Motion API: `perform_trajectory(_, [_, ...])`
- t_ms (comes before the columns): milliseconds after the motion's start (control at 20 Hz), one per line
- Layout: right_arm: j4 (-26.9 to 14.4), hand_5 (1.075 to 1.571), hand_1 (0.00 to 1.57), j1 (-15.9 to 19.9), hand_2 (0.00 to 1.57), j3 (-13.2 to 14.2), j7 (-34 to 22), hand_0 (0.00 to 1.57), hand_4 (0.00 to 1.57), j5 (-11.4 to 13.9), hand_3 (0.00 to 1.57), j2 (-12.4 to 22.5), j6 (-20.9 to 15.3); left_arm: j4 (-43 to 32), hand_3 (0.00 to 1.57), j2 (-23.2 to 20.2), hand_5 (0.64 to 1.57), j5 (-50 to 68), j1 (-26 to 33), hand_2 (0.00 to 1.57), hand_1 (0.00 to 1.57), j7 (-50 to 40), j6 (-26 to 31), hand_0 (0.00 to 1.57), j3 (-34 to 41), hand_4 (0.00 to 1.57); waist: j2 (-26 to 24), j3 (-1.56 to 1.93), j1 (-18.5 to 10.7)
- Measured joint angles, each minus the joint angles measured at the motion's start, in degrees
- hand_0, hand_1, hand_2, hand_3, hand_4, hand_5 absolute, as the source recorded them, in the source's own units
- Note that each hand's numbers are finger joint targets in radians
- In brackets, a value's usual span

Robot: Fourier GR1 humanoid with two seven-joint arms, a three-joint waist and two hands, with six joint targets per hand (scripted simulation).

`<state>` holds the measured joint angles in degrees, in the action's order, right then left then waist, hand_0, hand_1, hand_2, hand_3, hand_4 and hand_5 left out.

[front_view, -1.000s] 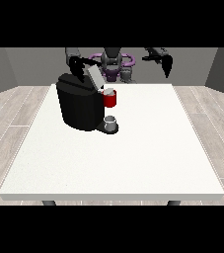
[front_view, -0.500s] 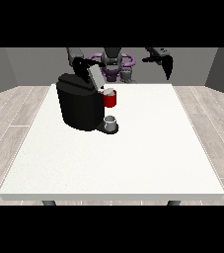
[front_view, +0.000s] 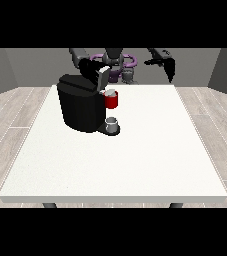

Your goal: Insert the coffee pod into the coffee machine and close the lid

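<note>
Right, big white tabletop [front_view: 135,160] fills most of the view, sitting over a pale wood-plank floor [front_view: 15,115] w/ grey walls behind. Robot [front_view: 116,62] is small at the top edge, dark torso w/ purple bits, both arms reaching fwd over the far side.

Next biggest: black coffee machine [front_view: 80,107], standing on the far-left part of the tabletop, well back from the near edge. Its lid [front_view: 103,79] is tilted up, so it's open, not down. Red pod holder section [front_view: 112,101] sticks out of the machine's front at the view's right, and a pale coffee pod [front_view: 111,92] sits in the top of it. Below that, a small grey cup [front_view: 112,123] stands on the machine's drip base, directly under the red part.

Hands now. Hand at the view's left [front_view: 92,67] is right up behind the raised lid, just beside or touching it — can't tell which, and can't tell how its fingers lie either, it's dark against a dark machine. Hand at the view's right [front_view: 166,62] hangs in the air off past the far-right side of the tabletop, well apart from the machine, holding nothing; fingers look stretched out and hanging downward, i.e. apart, not curled.
</note>
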<state>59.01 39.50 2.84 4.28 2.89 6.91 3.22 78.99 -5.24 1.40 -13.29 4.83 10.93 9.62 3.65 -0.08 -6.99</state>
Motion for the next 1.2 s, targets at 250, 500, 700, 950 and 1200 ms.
perform_trajectory(250, [-0.55, 1.571, 0.00, 3.78, 0.00, -1.21, -1.35, 0.00, 0.12, 2.08, 0.00, -0.03, 0.04, -1.55, 0.00, -1.62, 1.571, 0.48, -2.34, 0.00, 0.00, -0.30, -0.36, 0.00, 1.06, 0.16, 0.88, 0.05, 0.04])
perform_trajectory(500, [-2.01, 1.571, 0.00, 6.69, 0.00, -1.63, -1.06, 0.00, 0.14, 4.43, 0.00, -0.06, -1.21, -1.52, 0.00, -1.79, 1.571, 0.93, -2.21, 0.00, 0.00, 0.35, 0.29, 0.00, 0.48, 0.15, 1.52, 0.06, -1.31])
perform_trajectory(700, [-1.51, 1.571, 0.00, 7.04, 0.00, -2.26, -1.72, 0.00, 0.13, 4.62, 0.00, -1.91, -1.08, -3.20, 0.00, -2.77, 1.571, 1.60, -2.38, 0.00, 0.00, 1.47, 0.71, 0.00, 1.36, 0.12, 0.58, 0.07, -0.21])
perform_trajectory(950, [-0.20, 1.571, 0.00, 4.63, 0.00, -3.80, 1.30, 0.00, 0.26, 4.05, 0.00, -4.42, -0.25, -2.66, 0.00, -1.52, 1.571, 0.53, -1.50, 0.00, 0.00, 2.66, -0.68, 0.00, 0.08, 0.17, -1.36, 0.08, 0.79])
perform_trajectory(1200, [3.59, 1.571, 0.00, -2.36, 0.00, -7.82, 3.64, 0.00, 0.28, -0.93, 0.00, -6.16, 0.13, -3.50, 0.00, -0.20, 1.571, 0.31, 0.99, 0.00, 0.00, 4.39, -1.13, 0.00, -0.56, 0.19, -5.34, 0.08, 2.45])
